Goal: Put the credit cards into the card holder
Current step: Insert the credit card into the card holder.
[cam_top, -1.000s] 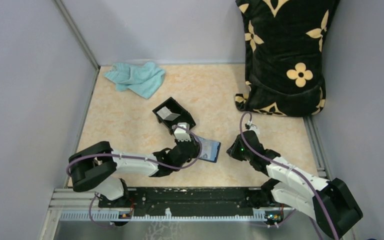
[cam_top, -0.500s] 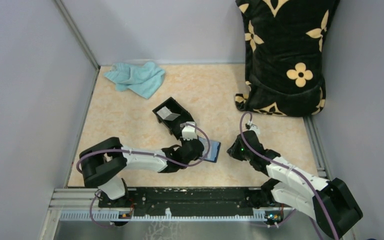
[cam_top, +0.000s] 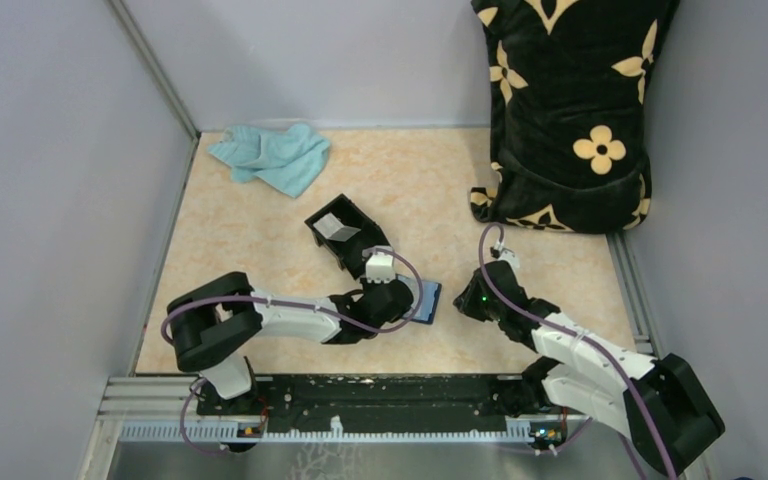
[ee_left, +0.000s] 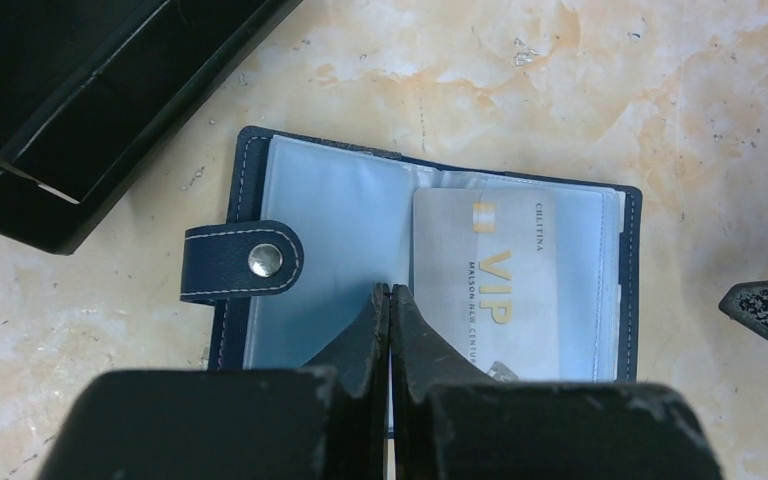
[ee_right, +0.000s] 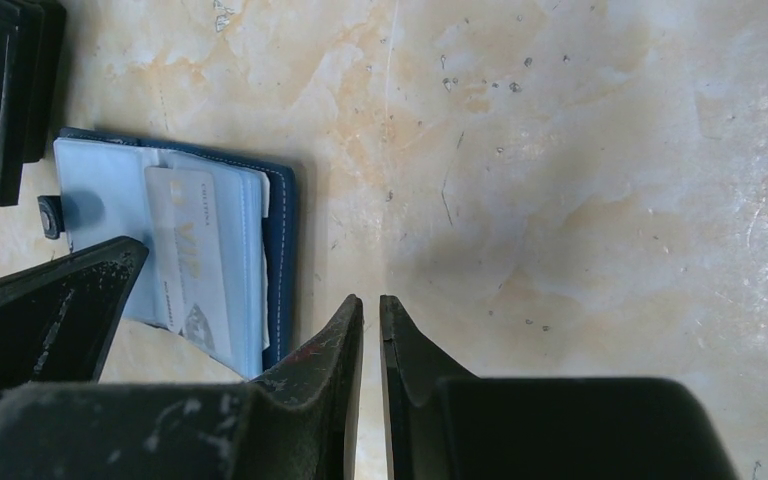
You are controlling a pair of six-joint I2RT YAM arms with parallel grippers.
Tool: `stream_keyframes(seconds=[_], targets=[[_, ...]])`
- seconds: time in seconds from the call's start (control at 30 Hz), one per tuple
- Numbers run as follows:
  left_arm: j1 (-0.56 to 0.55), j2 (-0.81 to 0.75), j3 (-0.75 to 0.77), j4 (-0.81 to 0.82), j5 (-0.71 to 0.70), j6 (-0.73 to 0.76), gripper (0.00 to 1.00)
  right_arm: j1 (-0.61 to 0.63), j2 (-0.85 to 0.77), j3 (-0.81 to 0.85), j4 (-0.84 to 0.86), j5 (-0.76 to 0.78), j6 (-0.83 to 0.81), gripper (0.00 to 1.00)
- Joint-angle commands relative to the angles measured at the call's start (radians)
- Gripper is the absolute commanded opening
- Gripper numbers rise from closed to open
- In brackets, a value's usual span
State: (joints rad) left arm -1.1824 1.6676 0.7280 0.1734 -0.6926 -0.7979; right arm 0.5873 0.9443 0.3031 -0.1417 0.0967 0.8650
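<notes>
Open navy card holder [ee_left: 260,180], VIP card [ee_left: 505,270] inside

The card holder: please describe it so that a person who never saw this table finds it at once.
Start at the black open-topped box in the middle of the marbled table; just beyond its near right corner, under the left end effector, lies the card holder. It lies open, navy blue, with clear sleeves, a silver snap tab and a pale VIP card inside.
</notes>
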Motion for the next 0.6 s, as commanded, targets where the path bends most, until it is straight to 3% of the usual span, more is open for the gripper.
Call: stream_keyframes(seconds=[0.0, 0.57], targets=[[-0.003, 0.025, 0.03, -0.041, -0.003, -0.033, 0.0, 0.011, 0.012, 0.027, 0.055, 0.007, 0.001, 0.12], [-0.004, 0.063, 0.036, -0.028, 0.038, -0.047, 0.0, 0.024, 0.087, 0.078, 0.084, -0.012, -0.011, 0.12]])
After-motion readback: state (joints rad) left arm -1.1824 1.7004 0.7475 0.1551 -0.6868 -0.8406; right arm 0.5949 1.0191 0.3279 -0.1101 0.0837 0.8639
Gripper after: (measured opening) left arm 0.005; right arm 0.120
